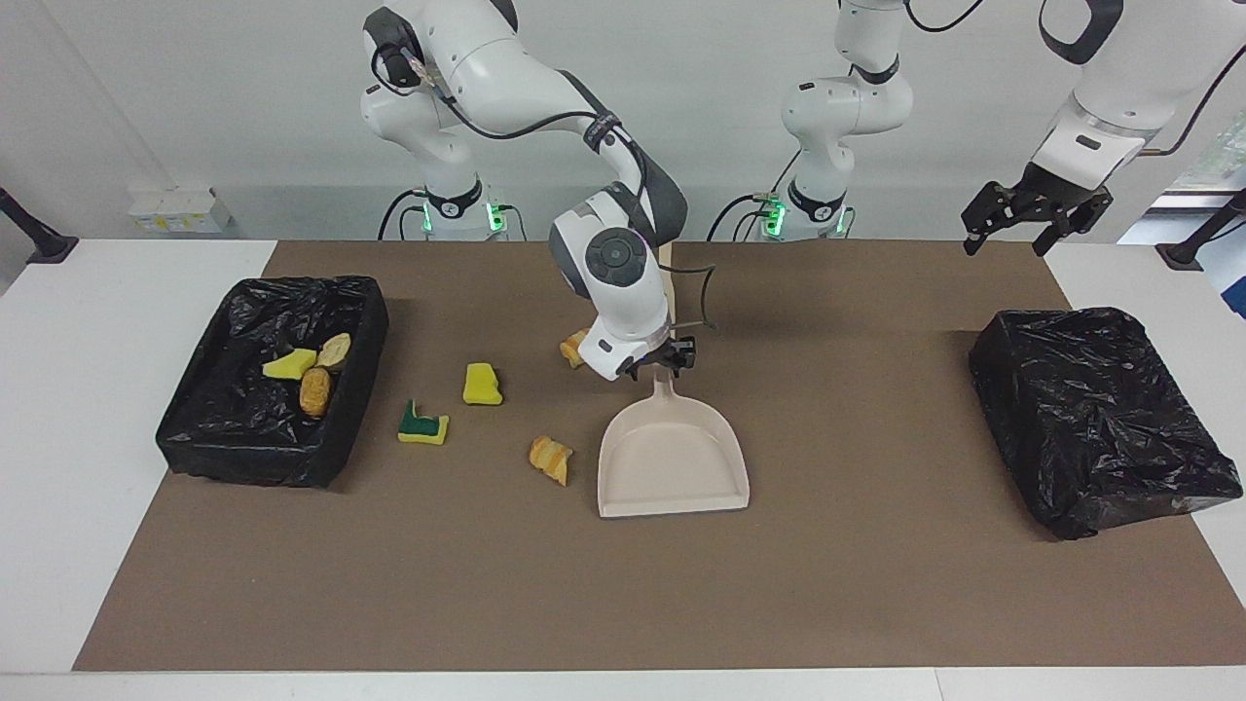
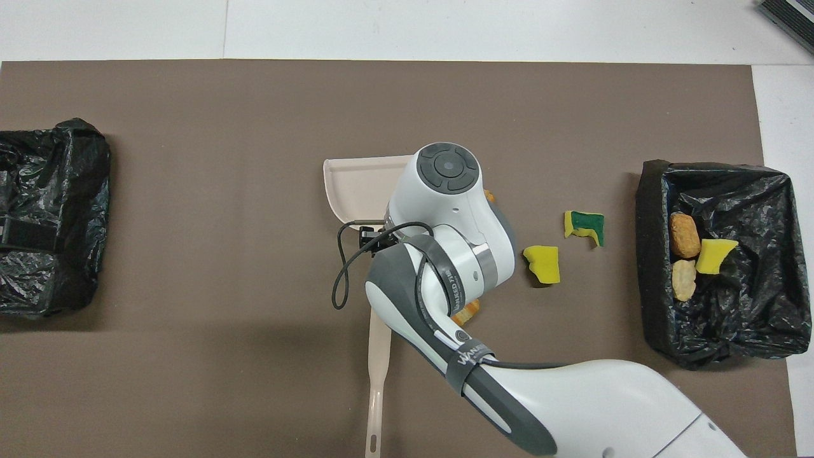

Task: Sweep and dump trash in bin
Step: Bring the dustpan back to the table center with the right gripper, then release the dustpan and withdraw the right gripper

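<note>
Four trash scraps lie on the brown mat: a yellow sponge bit (image 1: 482, 385) (image 2: 542, 264), a green-backed bit (image 1: 423, 424) (image 2: 585, 226), a bread piece (image 1: 550, 460) and another (image 1: 574, 349) half hidden by my right arm. Three more lie in the black-lined bin (image 1: 350, 419) (image 2: 652, 299) at the right arm's end. The beige dustpan (image 1: 672, 467) (image 2: 356, 184) lies flat mid-table. My right gripper (image 1: 667, 362) is low by its handle. The dustpan's handle (image 2: 376, 369) runs toward the robots. My left gripper (image 1: 1032, 219) waits raised, open.
A second black-bagged box (image 1: 1095, 419) (image 2: 51, 216) stands at the left arm's end of the table. The brown mat (image 1: 623, 584) covers most of the white table.
</note>
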